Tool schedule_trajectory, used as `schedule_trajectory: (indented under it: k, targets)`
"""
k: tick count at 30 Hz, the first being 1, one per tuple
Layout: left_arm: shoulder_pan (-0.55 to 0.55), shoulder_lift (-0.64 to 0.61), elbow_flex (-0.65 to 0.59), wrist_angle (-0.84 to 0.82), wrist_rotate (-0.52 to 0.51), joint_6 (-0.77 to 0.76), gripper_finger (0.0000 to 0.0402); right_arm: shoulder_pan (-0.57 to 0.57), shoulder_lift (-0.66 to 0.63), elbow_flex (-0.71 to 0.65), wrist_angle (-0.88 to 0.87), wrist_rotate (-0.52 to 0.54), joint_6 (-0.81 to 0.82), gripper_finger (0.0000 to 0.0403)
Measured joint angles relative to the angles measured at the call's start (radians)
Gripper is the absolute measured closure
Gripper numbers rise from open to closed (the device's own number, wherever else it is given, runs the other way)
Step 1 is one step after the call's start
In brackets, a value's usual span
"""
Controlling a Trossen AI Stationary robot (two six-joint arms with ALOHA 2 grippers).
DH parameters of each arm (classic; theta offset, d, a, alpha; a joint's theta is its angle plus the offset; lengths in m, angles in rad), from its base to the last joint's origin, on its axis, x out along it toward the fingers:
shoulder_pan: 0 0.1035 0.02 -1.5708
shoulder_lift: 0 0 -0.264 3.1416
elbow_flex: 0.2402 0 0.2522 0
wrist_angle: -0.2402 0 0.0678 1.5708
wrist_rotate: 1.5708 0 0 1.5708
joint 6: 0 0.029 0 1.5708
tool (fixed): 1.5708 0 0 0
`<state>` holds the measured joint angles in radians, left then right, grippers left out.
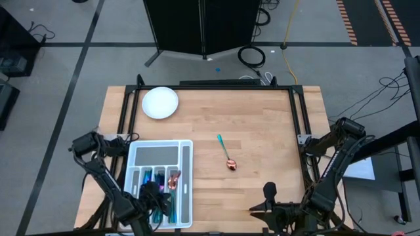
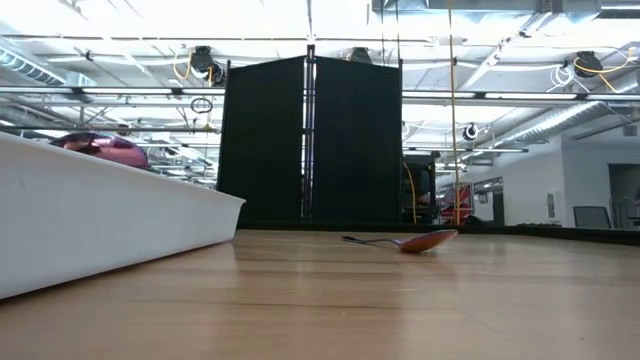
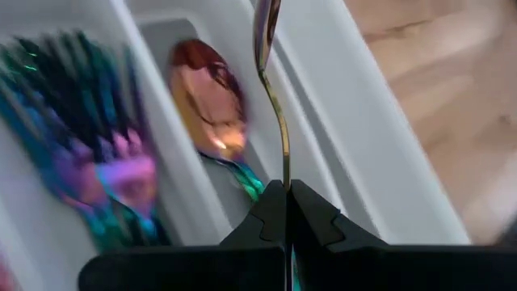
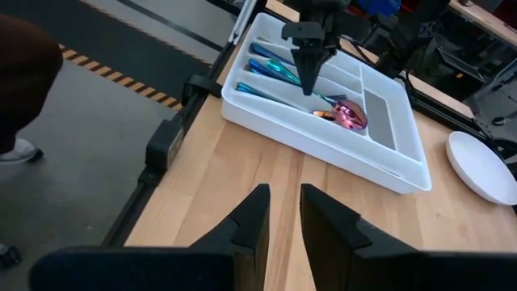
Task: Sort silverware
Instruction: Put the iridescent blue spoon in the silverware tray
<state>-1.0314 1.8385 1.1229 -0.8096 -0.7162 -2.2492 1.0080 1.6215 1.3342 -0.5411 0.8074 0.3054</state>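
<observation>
Silverware (image 3: 121, 153) gleams iridescent teal, purple, and coppery pink.

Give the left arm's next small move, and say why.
Probably open the left gripper and let go. Its fingers are shut on a spoon handle over the tray, above the slot where another spoon already lies. A third spoon still lies on the table.
</observation>
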Motion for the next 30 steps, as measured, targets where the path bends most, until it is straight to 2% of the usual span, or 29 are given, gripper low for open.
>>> schedule_trajectory:
  k: [10,20,26,30]
  targets:
    - [0.019,-0.069,0.000,-0.151,0.093,0.002,0.0401,0.000,0.000,0.000,0.000,-0.001,0.001,0.0344]
    - [0.052,-0.047,0.000,0.011,0.131,0.007,0.0401,0.000,0.000,0.000,0.003,-0.001,0.001,0.0344]
    - [0.056,-0.041,0.000,0.012,0.140,0.012,0.0399,0.000,0.000,0.000,0.011,-0.002,-0.002,0.0344]
    - [0.056,-0.041,0.000,0.016,0.140,0.028,0.0379,0.000,0.000,0.000,0.011,-0.002,-0.011,0.0344]
